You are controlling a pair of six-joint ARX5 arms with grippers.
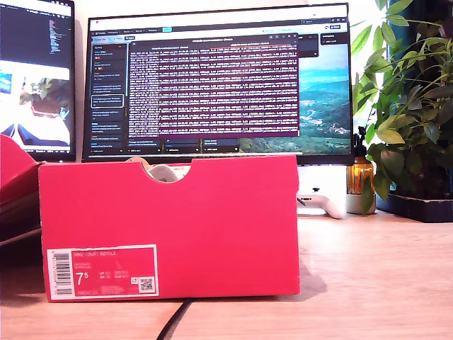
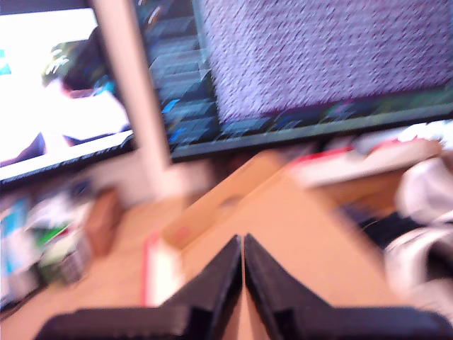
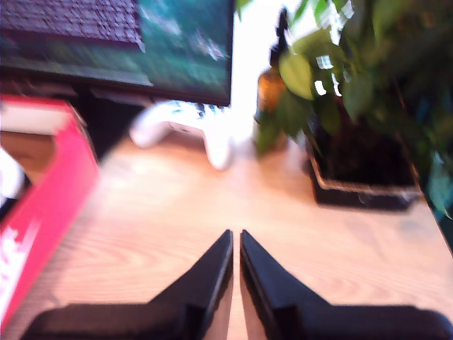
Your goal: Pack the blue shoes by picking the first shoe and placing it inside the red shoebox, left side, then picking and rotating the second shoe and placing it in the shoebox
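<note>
Beside the red shoebox (image 3: 42, 191), my second pincer (image 3: 236, 244) is closed, empty; first pincer (image 2: 243, 248) likewise.

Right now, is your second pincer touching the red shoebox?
Apart. The second wrist view shows my second pincer shut over bare table, with the red shoebox off to one side.

Exterior view: low at table height, close on the red shoebox (image 1: 168, 227), facing the monitor (image 1: 219, 85). First wrist view: blurred, above the box's open lid, toward the same monitor (image 2: 311, 64). Second wrist view: over bare table, sharing plant (image 3: 354, 78) and white controller (image 3: 187, 127).
</note>
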